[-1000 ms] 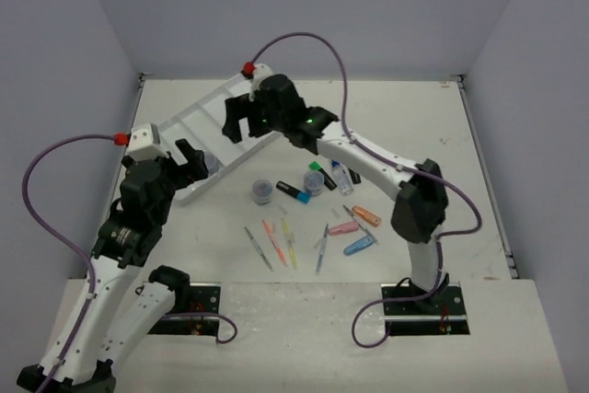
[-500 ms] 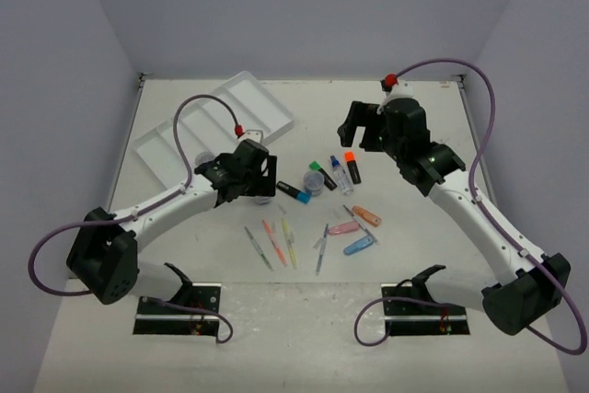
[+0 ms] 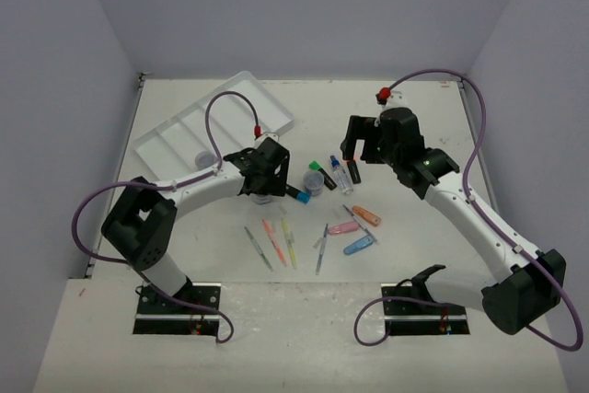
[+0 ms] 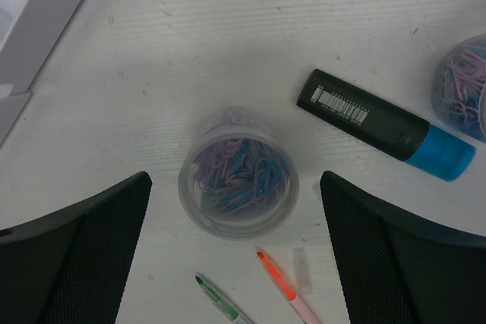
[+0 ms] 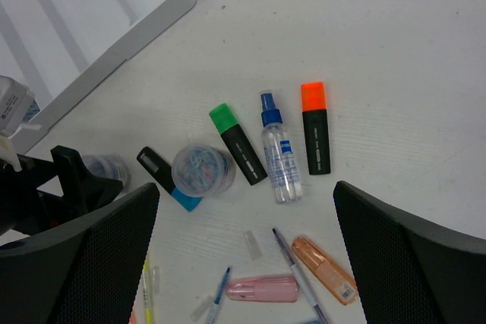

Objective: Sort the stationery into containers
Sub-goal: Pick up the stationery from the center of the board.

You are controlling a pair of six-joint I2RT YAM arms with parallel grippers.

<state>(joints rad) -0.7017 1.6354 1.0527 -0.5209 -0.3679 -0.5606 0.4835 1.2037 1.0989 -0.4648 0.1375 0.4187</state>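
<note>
Left gripper (image 4: 235,180) jaws wide, straddling clear jar (image 4: 238,187), not touching; blue-capped highlighter (image 4: 383,124) at its 2 o'clock. Right gripper (image 5: 247,187) released, empty, over spray bottle (image 5: 279,158).

A white tray (image 5: 144,20) sits upper left. On the counter (image 5: 380,51) below: green-capped highlighter (image 5: 237,144), blue-capped bottle (image 5: 278,158), orange-capped highlighter (image 5: 315,128), clear jar (image 5: 202,169).

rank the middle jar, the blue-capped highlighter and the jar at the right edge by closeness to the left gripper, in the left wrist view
1. The middle jar, between the open fingers of the left gripper, not yet gripped.
2. The blue-capped highlighter, up and to the right, beyond the right finger.
3. The edge jar, far right, partly cut off.
</note>
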